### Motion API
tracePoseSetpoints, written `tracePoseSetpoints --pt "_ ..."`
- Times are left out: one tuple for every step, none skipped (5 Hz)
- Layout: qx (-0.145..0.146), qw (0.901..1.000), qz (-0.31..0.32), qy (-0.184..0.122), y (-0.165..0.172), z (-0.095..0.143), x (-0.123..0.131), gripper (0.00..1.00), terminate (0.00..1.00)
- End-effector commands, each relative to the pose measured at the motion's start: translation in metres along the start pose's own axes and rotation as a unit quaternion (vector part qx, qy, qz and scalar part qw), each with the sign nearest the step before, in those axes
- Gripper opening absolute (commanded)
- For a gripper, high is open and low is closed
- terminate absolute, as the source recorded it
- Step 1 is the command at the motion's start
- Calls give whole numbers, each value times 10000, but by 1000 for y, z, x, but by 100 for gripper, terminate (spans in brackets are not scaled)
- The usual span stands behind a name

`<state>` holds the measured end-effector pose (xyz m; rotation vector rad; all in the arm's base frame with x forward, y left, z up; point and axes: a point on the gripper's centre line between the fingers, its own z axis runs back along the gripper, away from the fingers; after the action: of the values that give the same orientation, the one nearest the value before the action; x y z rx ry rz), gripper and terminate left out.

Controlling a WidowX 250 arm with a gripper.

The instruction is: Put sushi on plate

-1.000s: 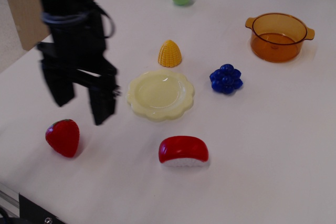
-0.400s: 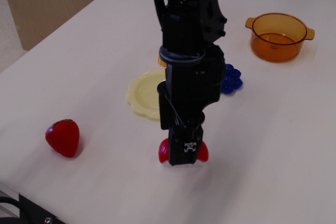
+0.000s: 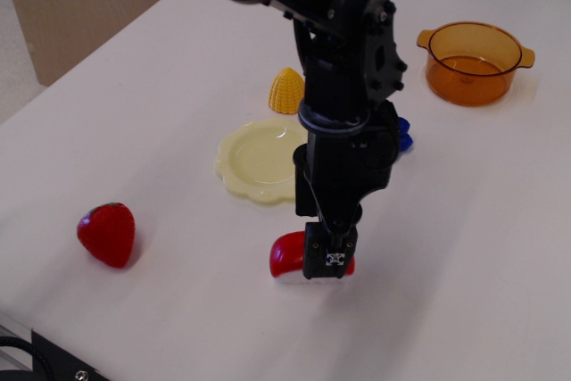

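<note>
The sushi [image 3: 285, 253], a red domed top on a white base, lies on the white table in front of the plate. The pale yellow scalloped plate [image 3: 252, 161] lies just behind it and holds nothing. My black gripper [image 3: 327, 261] points straight down onto the sushi's right half. Its near finger [image 3: 328, 254] stands in front of the sushi and covers its middle. The other finger is hidden behind it, so the jaw gap does not show. The arm covers the plate's right edge.
A red strawberry [image 3: 107, 234] lies at the front left. A yellow corn piece [image 3: 285, 91] stands behind the plate. Blue grapes [image 3: 404, 136] peek out right of the arm. An orange see-through pot [image 3: 473, 63] stands at the back right.
The gripper has moved from the left near the strawberry across to the sushi and lowered onto it, then shifted slightly right. The sushi has stayed in place.
</note>
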<state>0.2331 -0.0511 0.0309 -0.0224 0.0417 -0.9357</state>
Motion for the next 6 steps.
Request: tracePoseSetpoints --pt "97 9998 195 -30 0 -13 -7 100 0" --pt "159 9993 344 22 3 -23 -11 100 0" --pt "296 9979 576 -73 8 -20 -13 0 0" --pt "433 9929 1083 -220 18 -11 -22 0 0" --pt "487 9792 1930 -399 40 11 -41 0 0" --pt "546 9668 2410 -655 63 20 -50 0 0"
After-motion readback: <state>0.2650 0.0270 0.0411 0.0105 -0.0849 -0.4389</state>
